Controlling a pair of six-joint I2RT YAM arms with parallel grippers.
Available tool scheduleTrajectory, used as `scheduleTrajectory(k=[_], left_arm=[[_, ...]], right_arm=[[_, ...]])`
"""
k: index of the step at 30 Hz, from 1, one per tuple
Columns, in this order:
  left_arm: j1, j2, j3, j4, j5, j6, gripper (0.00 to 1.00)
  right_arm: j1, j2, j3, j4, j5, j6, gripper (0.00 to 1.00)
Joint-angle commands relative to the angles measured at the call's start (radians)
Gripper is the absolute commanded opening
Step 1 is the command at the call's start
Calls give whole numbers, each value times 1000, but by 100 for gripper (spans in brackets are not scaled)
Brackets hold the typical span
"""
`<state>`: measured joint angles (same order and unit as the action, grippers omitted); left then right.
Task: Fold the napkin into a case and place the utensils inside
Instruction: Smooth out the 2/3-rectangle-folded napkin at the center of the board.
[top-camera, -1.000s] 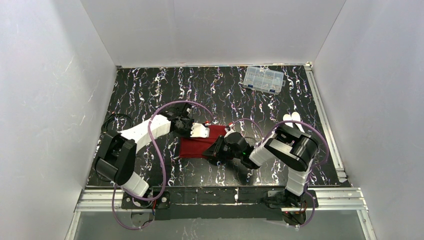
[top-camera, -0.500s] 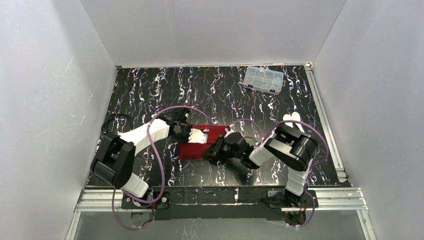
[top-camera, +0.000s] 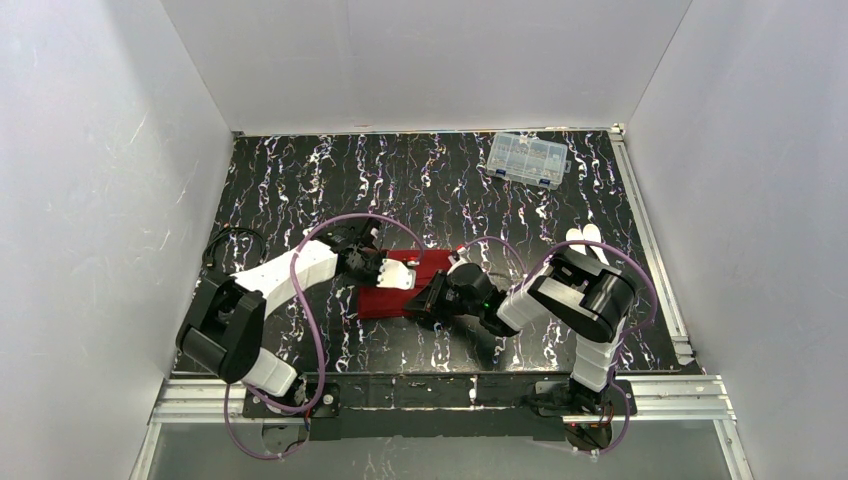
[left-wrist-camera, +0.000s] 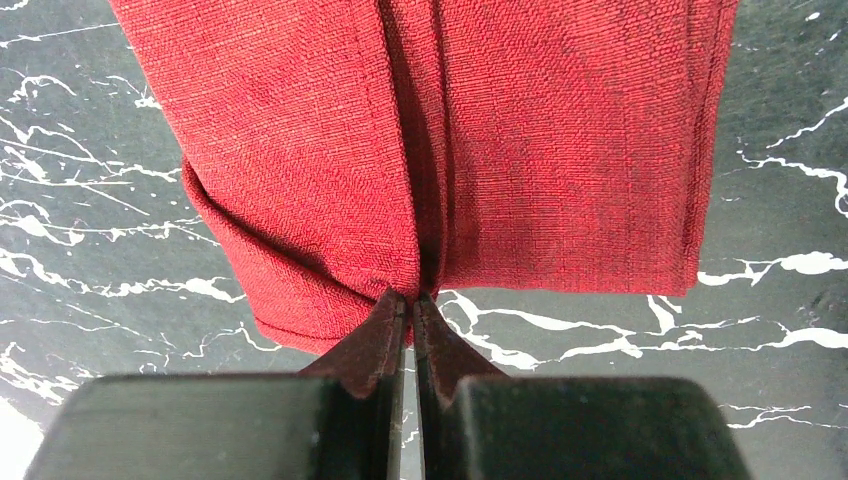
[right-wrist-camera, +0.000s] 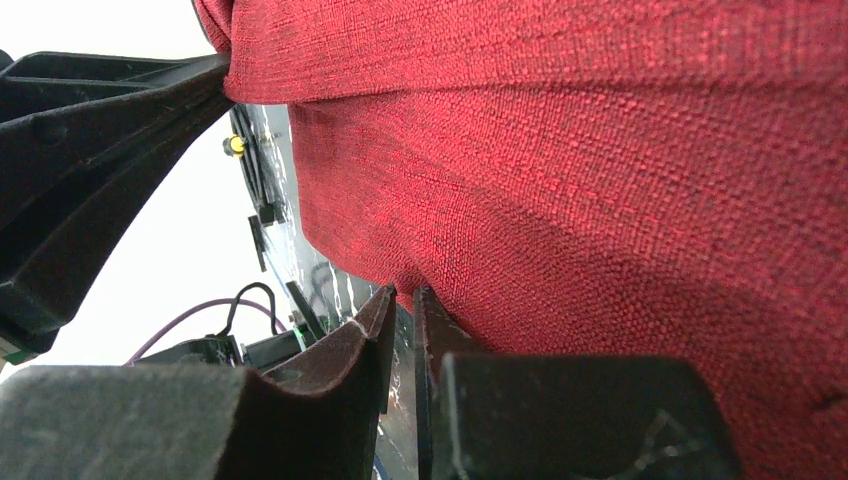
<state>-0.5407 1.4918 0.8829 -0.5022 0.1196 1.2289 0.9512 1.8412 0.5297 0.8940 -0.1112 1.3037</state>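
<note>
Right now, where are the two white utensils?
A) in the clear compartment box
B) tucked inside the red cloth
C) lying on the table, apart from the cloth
C: the utensils lie bare on the table, well to the right of the napkin.

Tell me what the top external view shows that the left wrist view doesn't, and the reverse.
Only top external: the clear box at the far right of the table, and the two white utensils lying well to the right of the napkin.
Only left wrist: the left fingers shut on the napkin's near edge, a crease running up the cloth from them, and a rolled layer at its lower left corner.
Both: the red napkin, folded, lying on the black marbled table.
</note>
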Motion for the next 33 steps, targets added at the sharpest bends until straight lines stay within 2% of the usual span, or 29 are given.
scheduleTrajectory(k=[1,13,22,28,33], left_arm=[[-8,-53,8,-49,31,11,0],[-18,-83,-70,-56,20,58,0],[-18,-34,-148,29,-23,112,0],[-18,4,-142,59,-36,122,0],[-19,13,-136,61,-33,126,0]], right_arm=[[2,17,16,-86,26,-21,21],[2,23,-1,-70,30,1,21],[2,-10,19,-72,13,-49,24],[-19,-192,78,-251,36,-187,32],[-156,-324,109,-435,-39,-272,35]])
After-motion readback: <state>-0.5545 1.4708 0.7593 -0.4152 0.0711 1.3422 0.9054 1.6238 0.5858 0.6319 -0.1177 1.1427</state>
